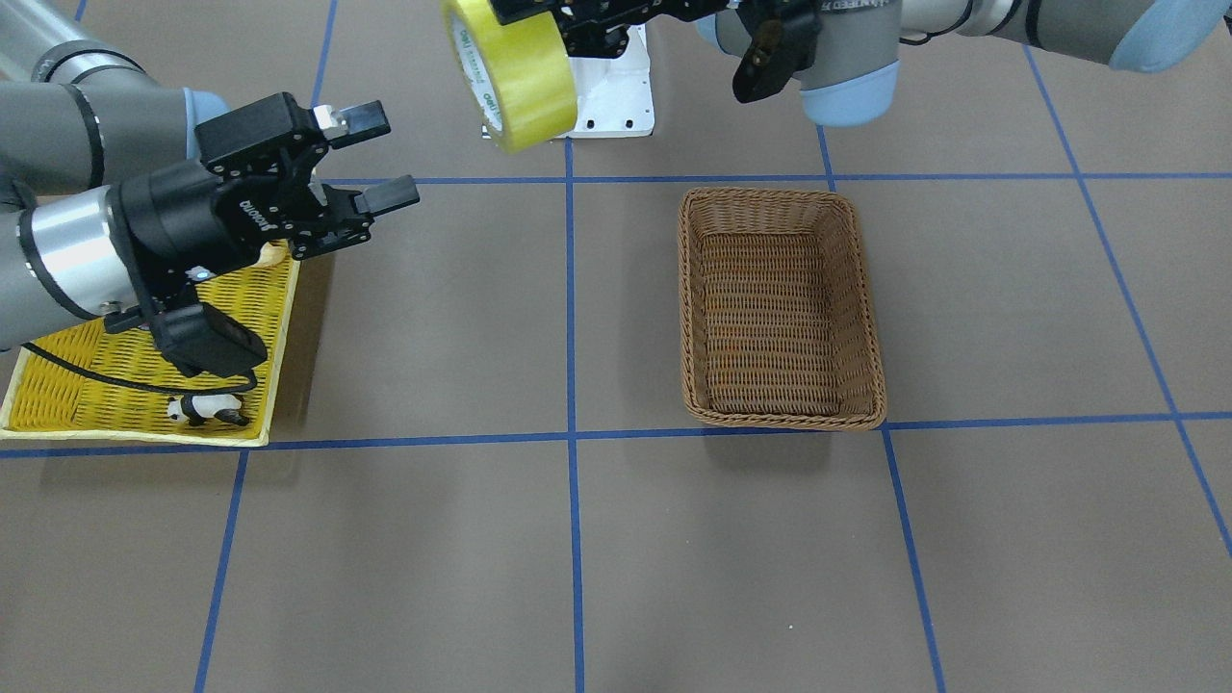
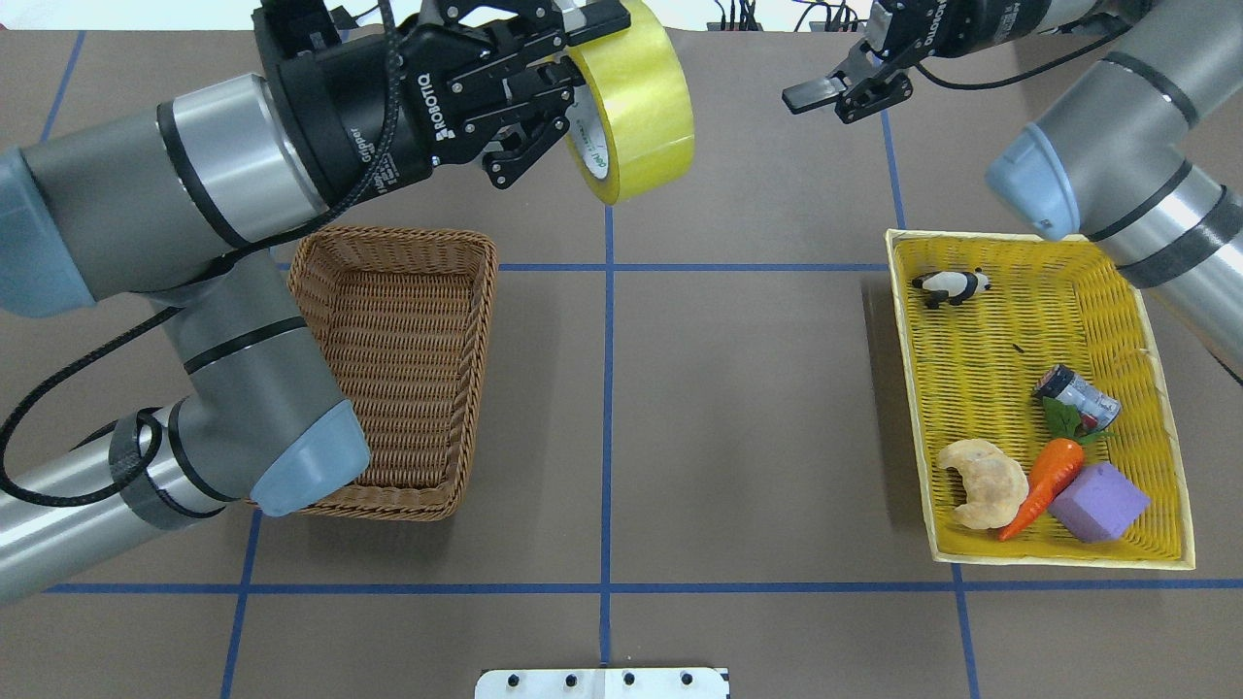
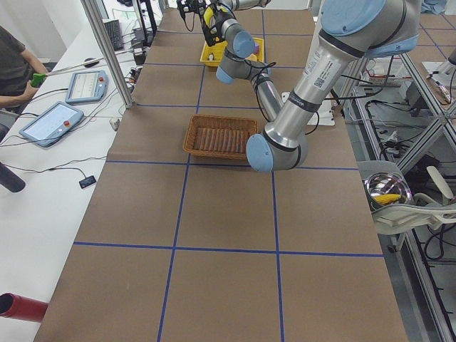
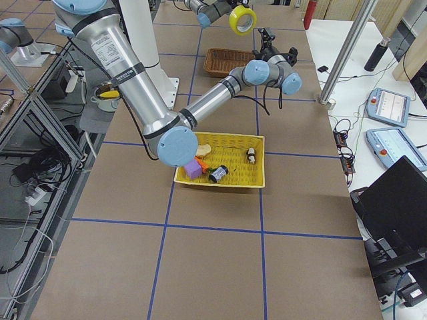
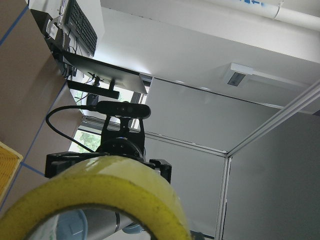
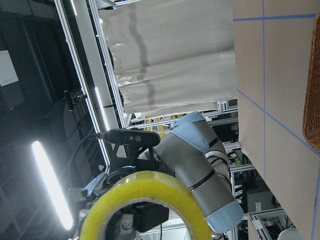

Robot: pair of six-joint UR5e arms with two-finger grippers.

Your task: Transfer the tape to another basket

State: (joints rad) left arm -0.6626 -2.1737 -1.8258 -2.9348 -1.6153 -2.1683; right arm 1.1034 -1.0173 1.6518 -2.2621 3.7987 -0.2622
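The left gripper (image 2: 571, 66) is clamped on the rim of the tape (image 2: 641, 107), one finger inside the whitish core and one on the outer yellow face. It holds the roll on edge high above the table (image 2: 757, 408), beside the basket (image 2: 388, 236) toward the table's middle line and clear of it. The right gripper (image 1: 381, 156) has its jaws spread wide with nothing between them and hangs just past the edge of the yellow tray (image 2: 1000, 369).
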